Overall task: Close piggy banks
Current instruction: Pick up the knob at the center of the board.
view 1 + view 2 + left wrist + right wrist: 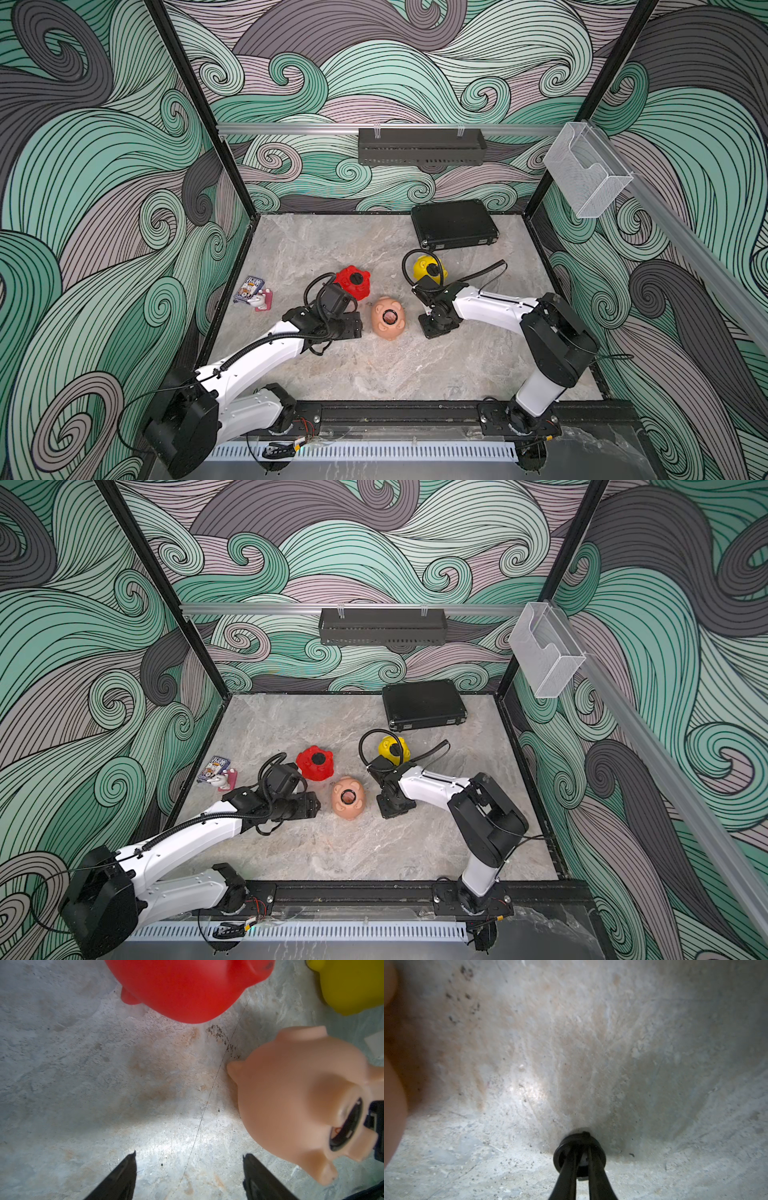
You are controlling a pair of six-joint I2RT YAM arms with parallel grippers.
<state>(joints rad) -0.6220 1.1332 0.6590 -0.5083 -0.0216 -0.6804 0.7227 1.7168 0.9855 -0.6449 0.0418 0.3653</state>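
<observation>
Top views: three piggy banks lie belly-up on the marble table [374, 374]. The red pig [353, 282] and the yellow pig [429, 269] each show a dark disc in the belly hole and appear plugged. The peach pig [388, 318], between the two arms, shows an open hole. The left gripper [353, 326] sits just beside the peach pig; the right gripper [392, 806] points down at the table on the pig's other side. A black case [455, 224] lies near the back wall, and a small card pack [249, 289] near the left edge.

Left wrist view: the fingertips [128, 1167] stand well apart with only bare table between them; this gripper holds nothing. The peach pig's unplugged belly rim is visible nearby.

Right wrist view: the fingers [569, 1167] are closed on a small black plug [579, 1157], pinching across it at table level.

Risks, as judged: the narrow pinch may let the plug rotate or slip during the lift. The peach pig rests on its rounded back, unheld, so an off-centre press would likely tip or push it aside. A tilted plug would jam at the rim.
</observation>
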